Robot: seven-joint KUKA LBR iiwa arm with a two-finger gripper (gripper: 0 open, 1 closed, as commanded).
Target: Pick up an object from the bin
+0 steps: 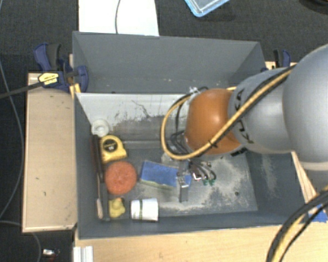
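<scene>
My gripper point(184, 185) reaches down under the arm's wrist near the middle of the bin floor. It stands right at the right edge of a blue sponge point(156, 173) lying flat. A small green thing point(209, 182) lies just right of the gripper. Left of the sponge rests a round orange-red ball point(120, 177). In front of the sponge lies a white cylinder point(144, 209) on its side.
Along the left wall lie a yellow tape measure point(112, 148), a white cap point(100, 127), a long dark tool point(98, 179) and a small yellow toy point(116, 207). The arm's wrist hides the bin's middle back. Bare scuffed floor shows at the right.
</scene>
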